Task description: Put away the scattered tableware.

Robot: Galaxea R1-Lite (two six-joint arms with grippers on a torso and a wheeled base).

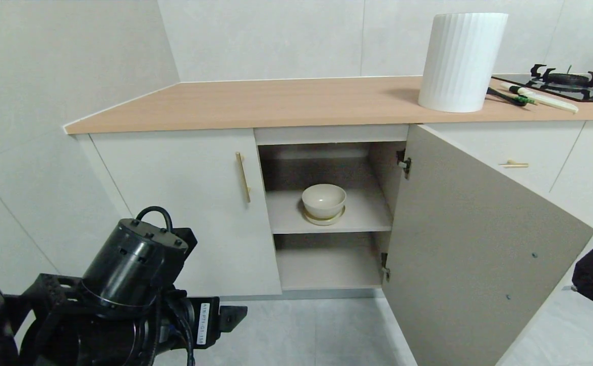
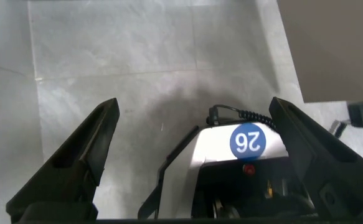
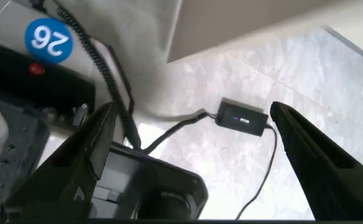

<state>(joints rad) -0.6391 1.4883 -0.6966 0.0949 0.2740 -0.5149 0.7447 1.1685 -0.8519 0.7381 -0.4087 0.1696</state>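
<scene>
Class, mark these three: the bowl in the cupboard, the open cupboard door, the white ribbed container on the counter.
bowl (image 1: 323, 202): head view, its outer wall.
open cupboard door (image 1: 472, 239): head view, its inner face.
white ribbed container (image 1: 462, 61): head view, its side.

Bright, even light from overhead. The cylinder (image 1: 462, 61) throws a soft shadow toward 9 o'clock on the bench (image 1: 276, 101). The bowl (image 1: 323, 200) sits in the dimmer cupboard (image 1: 383, 178). Straight lines bow slightly near the head view's edges.
</scene>
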